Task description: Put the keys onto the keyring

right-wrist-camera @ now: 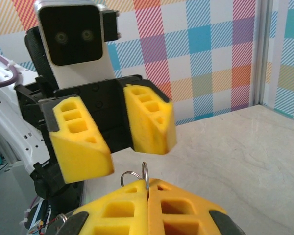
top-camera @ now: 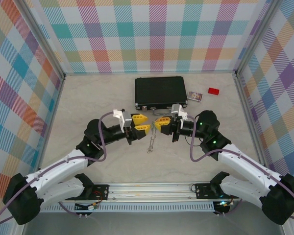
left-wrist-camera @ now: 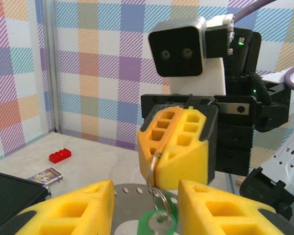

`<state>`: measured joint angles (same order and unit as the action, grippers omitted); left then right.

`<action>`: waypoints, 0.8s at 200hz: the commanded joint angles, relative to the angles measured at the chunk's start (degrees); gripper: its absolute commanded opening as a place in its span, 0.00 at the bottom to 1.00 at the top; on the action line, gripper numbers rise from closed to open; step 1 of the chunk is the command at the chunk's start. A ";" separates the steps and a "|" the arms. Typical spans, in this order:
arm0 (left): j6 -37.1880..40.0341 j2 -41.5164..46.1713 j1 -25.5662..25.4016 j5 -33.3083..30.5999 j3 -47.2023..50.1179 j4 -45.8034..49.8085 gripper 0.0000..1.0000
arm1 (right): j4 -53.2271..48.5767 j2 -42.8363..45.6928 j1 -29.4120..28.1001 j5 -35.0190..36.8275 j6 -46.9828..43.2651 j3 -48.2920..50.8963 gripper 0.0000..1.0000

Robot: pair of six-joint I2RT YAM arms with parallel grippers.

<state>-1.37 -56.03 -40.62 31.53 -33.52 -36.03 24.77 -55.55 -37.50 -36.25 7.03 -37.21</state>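
Just in front of the black case [top-camera: 160, 92], the two grippers face each other tip to tip above the table [top-camera: 88, 98]. The right gripper [top-camera: 161, 122] has its jaws pressed together on the keyring [left-wrist-camera: 152, 169], a thin wire loop that sticks out from between its yellow fingers [right-wrist-camera: 132, 205]. The left gripper [top-camera: 141, 123] has its jaws apart. One key [left-wrist-camera: 159, 221], with a green head and a metal part, hangs from the ring in the gap between them; I cannot tell whether either finger touches it. To the right of the case lies a small printed packet [top-camera: 194, 96], and a red block [top-camera: 213, 90] lies just beyond that, both well apart from the grippers. The case stands close behind the grippers.
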 commanded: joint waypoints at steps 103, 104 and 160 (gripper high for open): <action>-2.68 -5.82 0.54 8.27 -3.53 -4.61 0.04 | 2.17 0.26 0.15 -1.89 -0.24 -0.88 0.00; -2.68 -5.83 0.54 8.32 -3.51 -4.68 0.04 | 2.19 0.22 0.15 -1.89 -0.29 -0.86 0.00; -2.24 -4.71 0.54 7.93 -2.78 -5.30 0.00 | 2.16 0.30 0.14 -0.95 -0.19 -0.50 0.00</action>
<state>-4.05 -61.45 -40.32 38.06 -35.53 -38.87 24.62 -55.75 -37.19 -36.95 6.87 -37.21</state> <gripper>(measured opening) 0.046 0.047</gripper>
